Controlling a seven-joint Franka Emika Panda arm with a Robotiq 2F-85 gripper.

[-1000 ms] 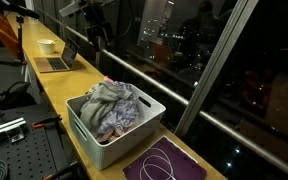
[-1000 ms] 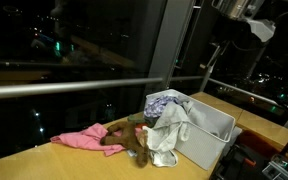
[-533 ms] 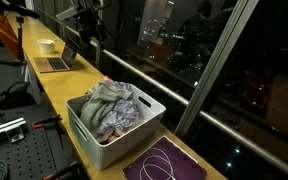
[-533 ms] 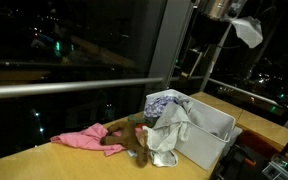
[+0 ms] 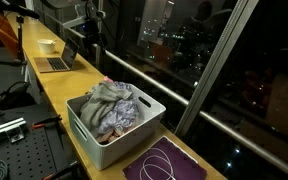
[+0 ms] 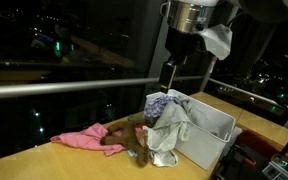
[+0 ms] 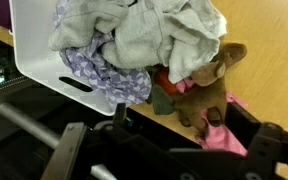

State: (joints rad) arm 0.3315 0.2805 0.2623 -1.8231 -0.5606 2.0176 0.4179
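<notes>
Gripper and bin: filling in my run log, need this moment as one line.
gripper: open, empty, raised near bin | white bin: heaped with clothes | brown plush toy, pink cloth: lying beside bin

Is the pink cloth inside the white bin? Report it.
No, the pink cloth lies on the wooden tabletop outside the white bin, beside the brown plush toy.

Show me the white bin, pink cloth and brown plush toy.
white bin (image 6: 212, 136), an exterior view, side wall
pink cloth (image 6: 76, 140), an exterior view, its middle
brown plush toy (image 7: 206, 88), wrist view, its body
</notes>
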